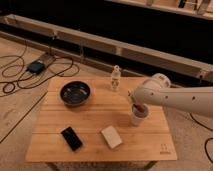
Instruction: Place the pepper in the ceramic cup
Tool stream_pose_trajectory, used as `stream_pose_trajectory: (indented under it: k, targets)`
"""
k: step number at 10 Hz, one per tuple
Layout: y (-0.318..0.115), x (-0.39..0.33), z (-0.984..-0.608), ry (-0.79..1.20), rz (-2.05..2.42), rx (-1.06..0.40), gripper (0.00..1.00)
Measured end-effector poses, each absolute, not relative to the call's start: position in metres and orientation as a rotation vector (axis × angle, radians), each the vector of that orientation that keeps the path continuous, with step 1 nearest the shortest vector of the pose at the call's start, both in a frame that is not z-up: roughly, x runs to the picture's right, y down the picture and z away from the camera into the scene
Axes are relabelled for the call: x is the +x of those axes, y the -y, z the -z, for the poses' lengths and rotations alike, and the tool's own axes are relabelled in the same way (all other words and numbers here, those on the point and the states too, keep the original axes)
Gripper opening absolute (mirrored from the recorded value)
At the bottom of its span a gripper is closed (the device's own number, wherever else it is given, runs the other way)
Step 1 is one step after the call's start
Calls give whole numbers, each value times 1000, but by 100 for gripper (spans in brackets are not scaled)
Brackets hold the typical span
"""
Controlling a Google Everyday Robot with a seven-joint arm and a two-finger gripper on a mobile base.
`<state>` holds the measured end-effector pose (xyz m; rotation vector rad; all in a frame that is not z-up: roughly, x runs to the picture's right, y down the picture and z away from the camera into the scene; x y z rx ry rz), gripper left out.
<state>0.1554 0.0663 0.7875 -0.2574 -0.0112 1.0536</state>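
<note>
The off-white ceramic cup (138,118) stands on the wooden table (100,142) at its right side. My gripper (137,106) is right above the cup's rim, at the end of the white arm that reaches in from the right. The dark red-brown pepper (141,109) shows at the cup's mouth under the gripper. Whether it is held or rests in the cup cannot be told.
A wide dark bowl (75,93) sits at the table's back left. A small pale bottle (116,77) stands at the back edge. A black phone (72,137) and a pale block (111,136) lie near the front. Cables and a box (36,66) lie on the floor at left.
</note>
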Motion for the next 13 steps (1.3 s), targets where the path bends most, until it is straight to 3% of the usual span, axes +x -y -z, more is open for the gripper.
stream_pose_trajectory:
  k: [2, 3, 13]
  targets:
    - [-69, 158, -792, 14, -1061, -251, 73]
    - [-70, 159, -793, 15, -1064, -249, 78]
    - [-70, 157, -787, 24, -1065, -223, 80]
